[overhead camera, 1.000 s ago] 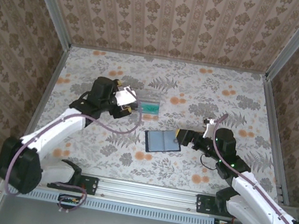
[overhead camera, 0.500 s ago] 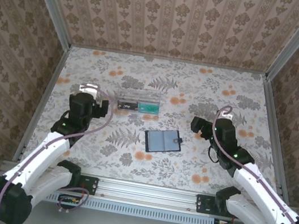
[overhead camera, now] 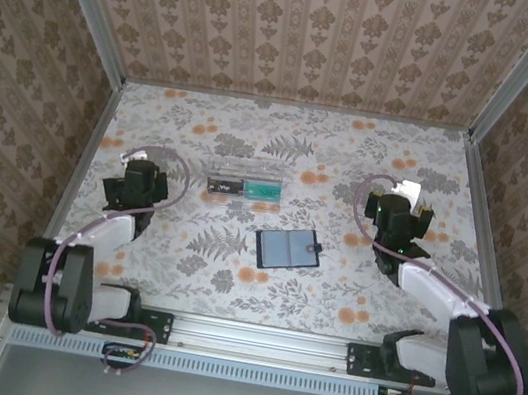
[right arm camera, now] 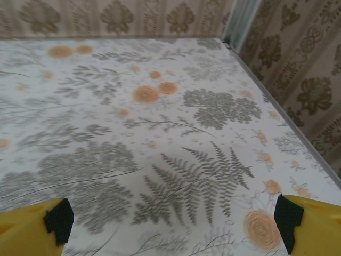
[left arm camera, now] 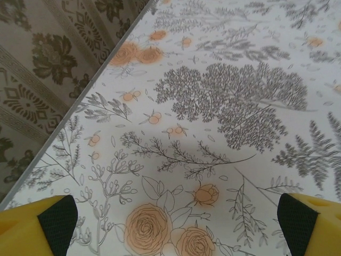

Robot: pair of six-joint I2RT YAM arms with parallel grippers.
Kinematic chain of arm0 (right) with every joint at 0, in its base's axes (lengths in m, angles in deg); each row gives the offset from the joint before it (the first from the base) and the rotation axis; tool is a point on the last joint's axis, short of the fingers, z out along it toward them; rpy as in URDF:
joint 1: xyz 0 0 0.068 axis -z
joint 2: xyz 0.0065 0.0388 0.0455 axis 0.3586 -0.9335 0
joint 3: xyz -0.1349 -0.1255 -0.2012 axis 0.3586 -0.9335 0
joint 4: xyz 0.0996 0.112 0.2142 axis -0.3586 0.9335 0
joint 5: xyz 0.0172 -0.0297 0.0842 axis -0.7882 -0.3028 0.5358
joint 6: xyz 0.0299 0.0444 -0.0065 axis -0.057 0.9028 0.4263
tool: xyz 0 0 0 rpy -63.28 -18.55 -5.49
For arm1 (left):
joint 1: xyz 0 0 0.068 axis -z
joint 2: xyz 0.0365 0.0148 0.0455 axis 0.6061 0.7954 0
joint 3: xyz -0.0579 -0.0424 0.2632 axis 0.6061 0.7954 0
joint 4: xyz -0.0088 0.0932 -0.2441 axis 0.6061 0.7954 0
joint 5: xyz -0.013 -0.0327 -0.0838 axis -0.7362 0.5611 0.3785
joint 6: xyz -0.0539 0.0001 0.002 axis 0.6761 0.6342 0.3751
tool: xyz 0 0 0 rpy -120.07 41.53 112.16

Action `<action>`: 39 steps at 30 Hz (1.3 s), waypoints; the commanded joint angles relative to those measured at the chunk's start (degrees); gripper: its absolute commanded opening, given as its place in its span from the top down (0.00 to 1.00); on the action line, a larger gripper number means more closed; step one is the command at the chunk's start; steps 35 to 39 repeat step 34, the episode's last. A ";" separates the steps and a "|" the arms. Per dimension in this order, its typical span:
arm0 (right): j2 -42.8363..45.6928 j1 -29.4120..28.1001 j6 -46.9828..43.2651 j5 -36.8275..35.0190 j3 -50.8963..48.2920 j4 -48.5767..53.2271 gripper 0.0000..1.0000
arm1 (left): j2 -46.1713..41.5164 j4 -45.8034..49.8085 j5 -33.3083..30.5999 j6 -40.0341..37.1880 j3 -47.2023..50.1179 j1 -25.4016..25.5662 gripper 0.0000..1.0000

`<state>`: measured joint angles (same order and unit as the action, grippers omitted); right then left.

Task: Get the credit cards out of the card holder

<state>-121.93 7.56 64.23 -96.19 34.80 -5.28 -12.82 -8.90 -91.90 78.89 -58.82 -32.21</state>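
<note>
The card holder [overhead camera: 288,250] lies open and flat near the middle of the flowered table [overhead camera: 353,152], between the two arms; the clear plastic box [overhead camera: 244,182] is behind it, not touching; the left gripper [left arm camera: 176,221] and the right gripper [right arm camera: 173,221] both have their jaws wide apart and hold nothing.

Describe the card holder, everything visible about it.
The card holder is a flat rectangle with a black border and a grey-blue face turned up, and a small tab on its right edge. Its material is too small to tell. It lies flat, slightly rotated, near the middle of the floral table, touching only that surface. No cards can be made out in it.
</note>
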 commanded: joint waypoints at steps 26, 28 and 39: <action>-15.18 11.85 -3.97 26.76 -7.10 -32.11 0.00 | 15.38 -36.67 12.77 -10.53 4.16 -1.54 0.00; -15.23 11.92 -3.97 26.78 -7.11 -32.08 0.00 | 15.40 -36.76 12.64 -10.62 4.15 -1.50 0.00; -15.23 11.87 -3.97 26.76 -7.11 -32.06 0.00 | 15.39 -36.49 14.65 -11.32 4.06 -1.50 0.00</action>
